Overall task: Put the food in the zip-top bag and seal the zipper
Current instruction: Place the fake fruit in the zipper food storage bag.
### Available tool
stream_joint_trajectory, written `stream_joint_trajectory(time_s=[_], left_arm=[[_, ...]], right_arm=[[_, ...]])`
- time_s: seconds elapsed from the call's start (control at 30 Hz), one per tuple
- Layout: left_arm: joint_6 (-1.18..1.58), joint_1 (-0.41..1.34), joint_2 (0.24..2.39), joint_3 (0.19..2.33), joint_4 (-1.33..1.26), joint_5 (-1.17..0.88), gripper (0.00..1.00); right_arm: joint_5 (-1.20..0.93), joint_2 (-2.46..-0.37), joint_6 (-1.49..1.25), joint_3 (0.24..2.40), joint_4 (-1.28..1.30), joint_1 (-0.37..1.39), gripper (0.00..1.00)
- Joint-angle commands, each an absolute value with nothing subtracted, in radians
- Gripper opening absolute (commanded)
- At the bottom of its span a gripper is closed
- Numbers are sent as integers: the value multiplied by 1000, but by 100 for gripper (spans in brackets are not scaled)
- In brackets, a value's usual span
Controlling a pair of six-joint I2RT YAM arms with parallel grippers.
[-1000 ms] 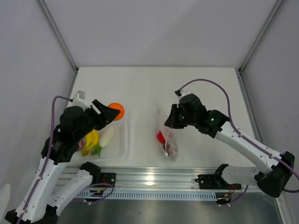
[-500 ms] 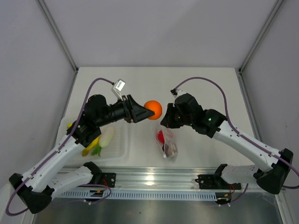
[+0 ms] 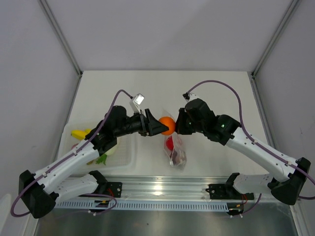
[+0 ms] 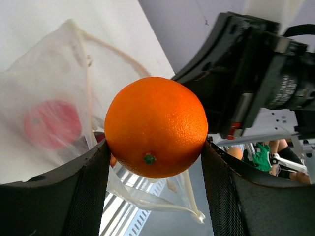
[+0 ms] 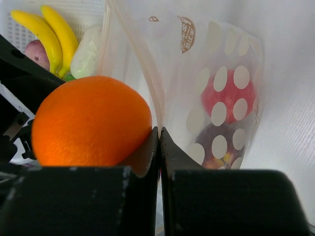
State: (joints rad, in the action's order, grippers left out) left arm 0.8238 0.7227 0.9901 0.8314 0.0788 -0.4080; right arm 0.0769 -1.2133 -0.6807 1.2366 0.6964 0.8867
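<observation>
My left gripper (image 3: 166, 126) (image 4: 155, 147) is shut on the orange one (image 3: 167, 124) (image 4: 156, 127) (image 5: 91, 120), held in the air right at the mouth of the zip-top bag (image 3: 176, 151) (image 4: 54, 83) (image 5: 216, 59). Pinching the bag's mouth edge by the zipper (image 5: 132, 59), my right gripper (image 3: 178, 129) (image 5: 159, 135) is shut and holds it lifted. Inside the bag lie the red apple (image 3: 169, 143) (image 5: 229, 93) (image 4: 51, 123) and the dark red-purple round one (image 3: 180, 156) (image 5: 216, 147). The yellow banana (image 3: 81, 132) (image 5: 47, 29) and the white radish (image 3: 111, 150) (image 5: 86, 51) rest in the tray.
The translucent white tray (image 3: 125, 156) sits at the left, partly under my left arm. A metal rail (image 3: 162, 189) runs along the table's near edge. Grey walls close in both sides.
My left arm has carried the orange one from over the tray rightward to the bag's mouth. The right gripper has kept its hold on the bag's edge and barely moved.
</observation>
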Motion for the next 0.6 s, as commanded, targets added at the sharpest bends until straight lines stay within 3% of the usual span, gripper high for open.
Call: stream_joint_trajectory(time_s=[0.0,0.23,0.4,0.47,0.5,0.53,0.57], left_arm=[[782,732,991,812,83,-341,1],[738,770,1049,940,305,-151,1],[756,775,1127,1000,359,-133,9],[764,778,1144,1018,354,-129,20],[773,778,1156,1023,356,-123,31],[776,782,1179,1035,360,-118,50],[785,784,1193,1064,386,-104,58]], right_arm=[[91,-1181,-693,1284,692,891,0],[84,-1189,-693,1287,683,891,0],[84,-1198,-695,1295,680,891,0],[83,-1203,-693,1299,681,891,0],[81,-1206,-692,1299,683,891,0],[83,-1206,-690,1298,681,891,0],[83,-1206,-690,1298,683,890,0]])
